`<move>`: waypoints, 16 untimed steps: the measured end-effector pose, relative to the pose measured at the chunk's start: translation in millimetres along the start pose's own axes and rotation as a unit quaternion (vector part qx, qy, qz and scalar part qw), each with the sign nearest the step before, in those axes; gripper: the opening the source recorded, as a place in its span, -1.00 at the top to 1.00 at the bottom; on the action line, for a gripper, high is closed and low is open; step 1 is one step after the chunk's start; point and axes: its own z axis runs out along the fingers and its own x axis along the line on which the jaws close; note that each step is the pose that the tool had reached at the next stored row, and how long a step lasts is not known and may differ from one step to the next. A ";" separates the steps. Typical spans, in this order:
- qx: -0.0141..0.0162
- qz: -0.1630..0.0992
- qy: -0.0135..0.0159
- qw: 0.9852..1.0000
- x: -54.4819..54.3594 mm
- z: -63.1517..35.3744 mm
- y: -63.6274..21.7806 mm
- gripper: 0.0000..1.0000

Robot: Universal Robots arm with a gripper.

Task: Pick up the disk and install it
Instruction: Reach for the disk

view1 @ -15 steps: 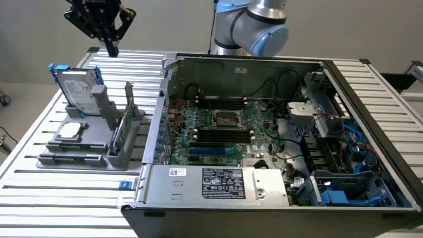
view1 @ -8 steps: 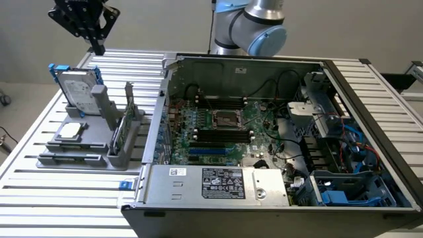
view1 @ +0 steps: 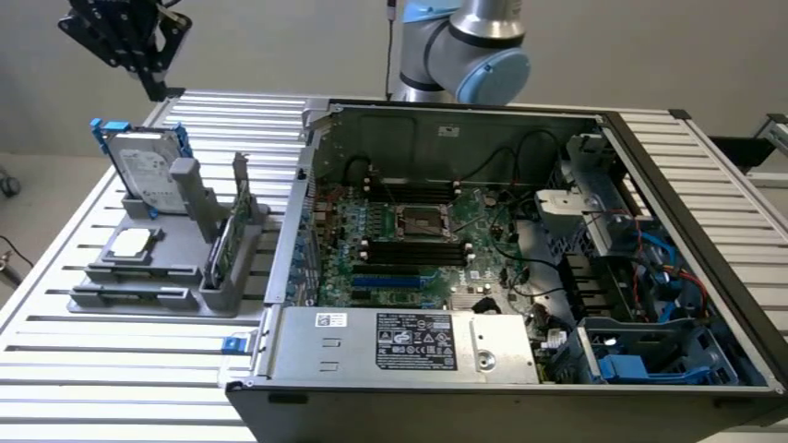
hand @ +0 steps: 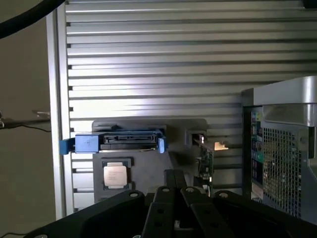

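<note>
You are working on a ribbed aluminium surface (view1: 111, 369) in front of a plain grey wall. On the exterior view's left sits a grey fixture (view1: 148, 277). An open computer case (view1: 407, 341) lies on its side across the centre and the exterior view's right. Its panel is off, presumably so that the board and bays can be reached from above.

The disk (view1: 146, 171) stands on edge in a slot at the far end of the fixture, with its white label facing the camera and its blue carrier framing it. The upright pose looks deliberate, since it presents the narrow top edge for a grasp from overhead. The wrist view confirms this, showing the disk (hand: 126, 141) edge-on from above. A square silver chip (view1: 129, 242) lies flat in a recess just in front of the disk. A thin green circuit card (view1: 228, 235) stands in its own slot on the side nearer the case. Each part has a separate seat, so none touches another.

The end effector (view1: 150, 83) hangs above and behind the fixture, well apart from the disk. In the wrist view the end effector (hand: 174, 179) is near the lower edge, pointing down toward the fixture. It holds nothing, and it is shut. The arm (view1: 474, 46) rises behind the case.

Finding: the disk is not yet grasped and not yet installed.
</note>
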 end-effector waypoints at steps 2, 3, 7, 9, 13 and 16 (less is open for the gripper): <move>0.001 0.000 0.001 1.000 8.5 1.1 2.6 0.79; 0.001 0.000 0.001 1.000 12.7 1.6 3.8 0.79; 0.003 0.000 0.004 1.000 29.9 3.8 8.9 0.79; 0.004 0.000 0.004 1.000 38.4 4.9 11.7 0.79; 0.006 0.000 0.006 1.000 55.5 7.5 18.0 0.79; 0.006 0.000 0.007 1.000 62.5 8.4 20.4 0.79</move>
